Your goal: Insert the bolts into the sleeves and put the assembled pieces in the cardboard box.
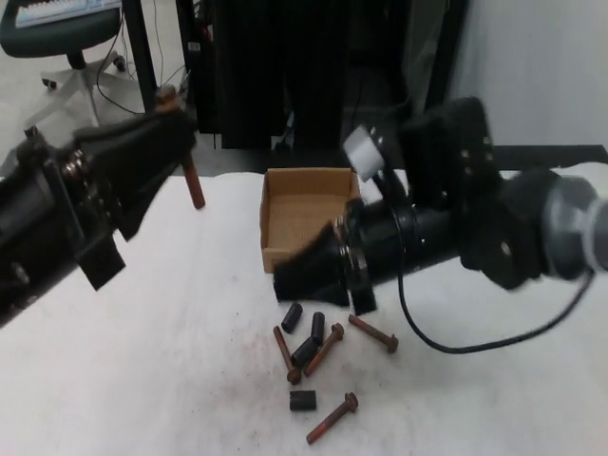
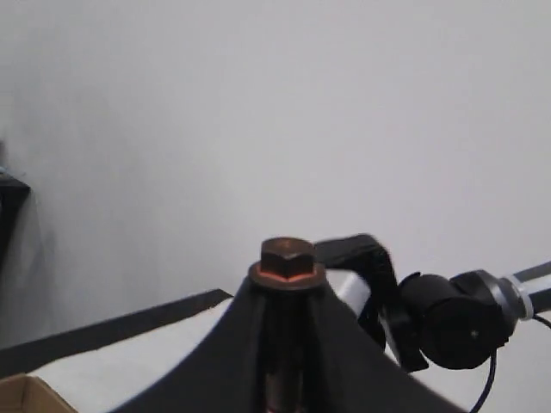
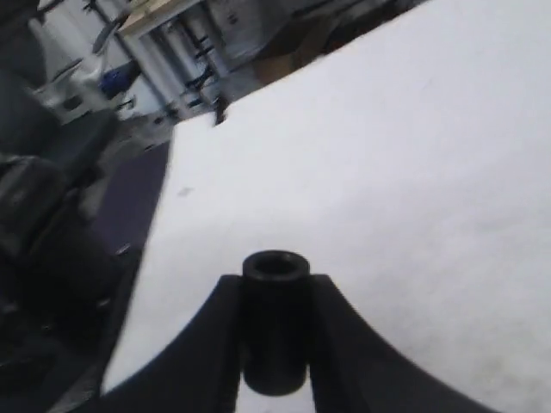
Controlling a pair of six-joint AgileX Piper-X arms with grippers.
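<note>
My left gripper [image 1: 180,142] is raised over the bench's left side and is shut on a rusty bolt [image 1: 194,186], which stands roughly upright. In the left wrist view the bolt's hex head [image 2: 287,259] pokes out between the dark fingers [image 2: 344,361]. My right gripper [image 1: 288,283] points left, just in front of the cardboard box [image 1: 302,180]. It is shut on a black sleeve [image 3: 275,331], whose open bore faces outward. Several loose bolts [image 1: 325,348] and black sleeves [image 1: 292,315] lie on the white bench below the right gripper.
The open cardboard box [image 2: 21,396] sits mid-bench at the back. A black cable [image 1: 475,344] hangs from the right arm [image 2: 452,318] over the bench. A further bolt [image 1: 332,418] and sleeve [image 1: 302,400] lie near the front. An office chair [image 1: 57,38] stands beyond the bench.
</note>
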